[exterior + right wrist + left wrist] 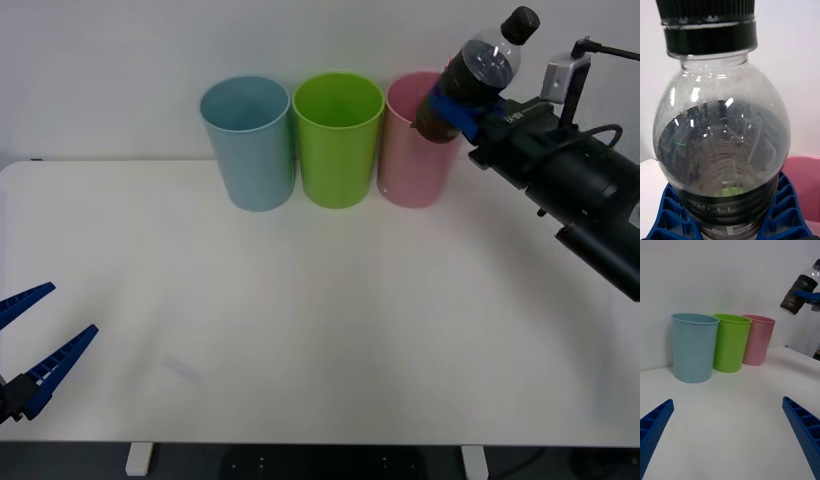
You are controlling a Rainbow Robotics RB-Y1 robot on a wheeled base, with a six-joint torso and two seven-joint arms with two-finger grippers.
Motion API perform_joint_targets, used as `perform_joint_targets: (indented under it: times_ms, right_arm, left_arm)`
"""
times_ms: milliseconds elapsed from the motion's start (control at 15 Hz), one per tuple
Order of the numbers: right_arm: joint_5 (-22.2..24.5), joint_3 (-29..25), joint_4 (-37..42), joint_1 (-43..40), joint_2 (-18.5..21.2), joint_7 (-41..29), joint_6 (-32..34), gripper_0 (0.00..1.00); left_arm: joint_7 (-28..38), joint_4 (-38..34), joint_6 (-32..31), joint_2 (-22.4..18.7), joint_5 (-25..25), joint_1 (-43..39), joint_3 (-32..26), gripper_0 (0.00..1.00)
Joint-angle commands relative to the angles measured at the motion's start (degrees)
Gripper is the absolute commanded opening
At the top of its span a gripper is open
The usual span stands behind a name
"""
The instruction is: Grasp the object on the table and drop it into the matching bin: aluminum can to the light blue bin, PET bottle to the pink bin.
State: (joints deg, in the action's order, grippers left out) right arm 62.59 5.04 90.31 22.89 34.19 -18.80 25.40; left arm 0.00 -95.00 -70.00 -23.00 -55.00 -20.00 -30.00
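- Above the far right of the bench, the right gripper holds the PET bottle in the air, fingers clenched around its dark lower half, cap tilted up and back toward the arm.
- The bottle hangs just beside and over the right edge of the pink bin, which stands last in a row with the lime green bin and the light blue bin.
- To do the drop well, I judge the bottle's base should be brought squarely over the pink rim before letting go; released from here it could clip the rim and tumble outside.
- A lower, more upright release would reduce bouncing.
- The left gripper waits at the near left edge, fingers spread and holding nothing.
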Motion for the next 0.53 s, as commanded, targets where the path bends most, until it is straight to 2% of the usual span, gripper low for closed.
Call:
perform_joint_targets:
  times_ms: [67,533]
  right_arm:
    - [0.2,0.8,-8.1,6.6,0.1,0.5,0.0,0.00]
    - [2.9,2.3,-24.6,18.9,-1.7,1.1,-0.3,0.00]
  left_arm:
    - [0.0,0.0,0.0,0.0,0.0,0.0,0.0,1.00]
    - [0.0,0.0,0.0,0.0,0.0,0.0,0.0,1.00]
